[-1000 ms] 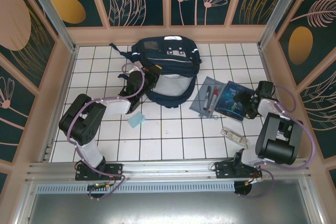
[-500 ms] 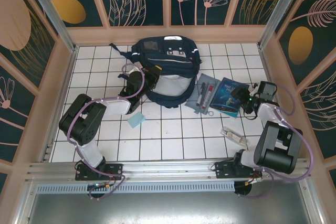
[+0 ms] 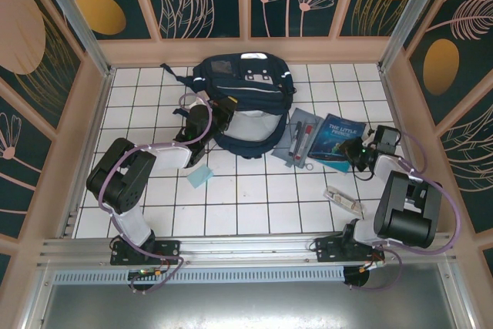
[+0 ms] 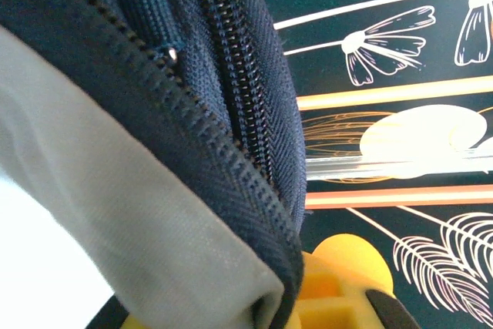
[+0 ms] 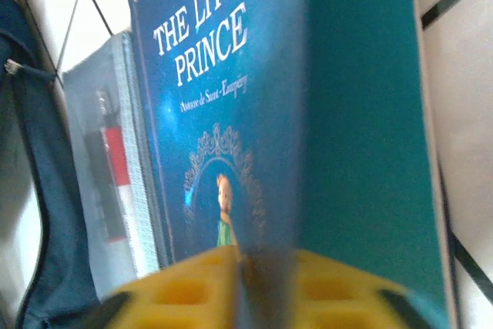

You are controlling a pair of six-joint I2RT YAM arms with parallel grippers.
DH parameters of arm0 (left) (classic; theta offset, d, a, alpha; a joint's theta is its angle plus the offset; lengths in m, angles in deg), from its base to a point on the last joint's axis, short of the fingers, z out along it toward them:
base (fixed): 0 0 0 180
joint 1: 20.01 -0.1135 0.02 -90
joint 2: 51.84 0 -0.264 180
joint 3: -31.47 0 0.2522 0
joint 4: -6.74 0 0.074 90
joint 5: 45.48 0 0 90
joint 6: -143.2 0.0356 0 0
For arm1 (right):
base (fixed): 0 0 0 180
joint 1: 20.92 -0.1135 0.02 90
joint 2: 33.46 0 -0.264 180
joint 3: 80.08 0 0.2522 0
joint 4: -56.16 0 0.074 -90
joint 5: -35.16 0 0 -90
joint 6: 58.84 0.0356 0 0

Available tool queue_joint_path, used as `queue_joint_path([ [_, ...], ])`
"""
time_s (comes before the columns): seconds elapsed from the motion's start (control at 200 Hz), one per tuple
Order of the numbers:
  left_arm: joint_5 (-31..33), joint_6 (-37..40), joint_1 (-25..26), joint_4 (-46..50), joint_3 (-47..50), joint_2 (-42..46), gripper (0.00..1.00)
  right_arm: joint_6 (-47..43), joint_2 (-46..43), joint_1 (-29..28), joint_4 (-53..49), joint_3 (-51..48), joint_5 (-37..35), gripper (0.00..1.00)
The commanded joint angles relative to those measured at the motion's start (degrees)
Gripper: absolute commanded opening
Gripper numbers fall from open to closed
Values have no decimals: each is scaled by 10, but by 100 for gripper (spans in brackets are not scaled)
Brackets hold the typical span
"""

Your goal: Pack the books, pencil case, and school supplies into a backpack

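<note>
Left gripper (image 3: pixel 208 124): clamped on the zipper rim of the backpack (image 3: pixel 248 82), with grey lining pinched between its pads. Blue flat piece (image 3: pixel 200 176) lies on the counter (image 3: pixel 246 209) nearby. The backpack sits far-centre, its mouth facing the arms. Pencil case (image 3: pixel 302 144) lies just right of it, beside the book (image 3: pixel 337 136). Right gripper (image 3: pixel 356 155): closed on the book's right edge.

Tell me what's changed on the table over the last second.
The right hand shifted the book slightly left toward the backpack, pushing the pencil case along. It grips the book's right edge. The left hand stays on the backpack's opening. The light-blue piece and beige piece did not move.
</note>
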Motion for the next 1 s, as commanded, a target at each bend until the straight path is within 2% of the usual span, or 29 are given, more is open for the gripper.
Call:
queue_joint_path([
  [0.0, -52, 6, 7, -40, 18, 6, 20, 1, -14, -5, 7, 20, 11, 0],
  [0.03, -61, 3, 7, -45, 26, 3, 25, -2, -20, -5, -1, 27, 9, 0],
  [0.105, -91, -1, 7, -47, 46, 1, 53, -6, -38, -6, -18, 42, 8, 0],
  [0.155, -118, 8, 7, -39, 57, 6, 67, -9, -53, -6, -31, 57, 11, 0],
  [0.265, -145, 41, 10, 18, 92, 46, 78, -18, -77, -9, -65, 96, 10, 0],
  [0.3, -143, 49, 13, 35, 109, 65, 85, -23, -85, -11, -83, 115, 6, 0],
  [0.49, -103, 160, 18, 165, 155, 199, 89, -45, -108, -31, -153, 206, 6, 0],
  [0.525, -93, 195, 18, 180, 150, 224, 90, -49, -110, -40, -165, 224, 6, 0],
  [0.595, -68, 249, 18, 214, 129, 264, 98, -54, -110, -58, -185, 258, 8, 0],
  [0.66, -55, 292, 17, 222, 104, 281, 99, -53, -110, -79, -193, 286, 15, 0],
  [0.741, -53, 315, 17, 212, 68, 272, 99, -51, -104, -108, -195, 316, 31, 0],
  [0.831, -60, 307, 12, 199, 28, 234, 99, -48, -87, -145, -180, 343, 52, 0],
  [0.896, -92, 286, 1, 179, 1, 192, 99, -43, -69, -175, -159, 355, 69, 0],
  [0.996, -179, 225, -26, 113, -32, 106, 99, -34, -33, -225, -111, 360, 105, 0],
])
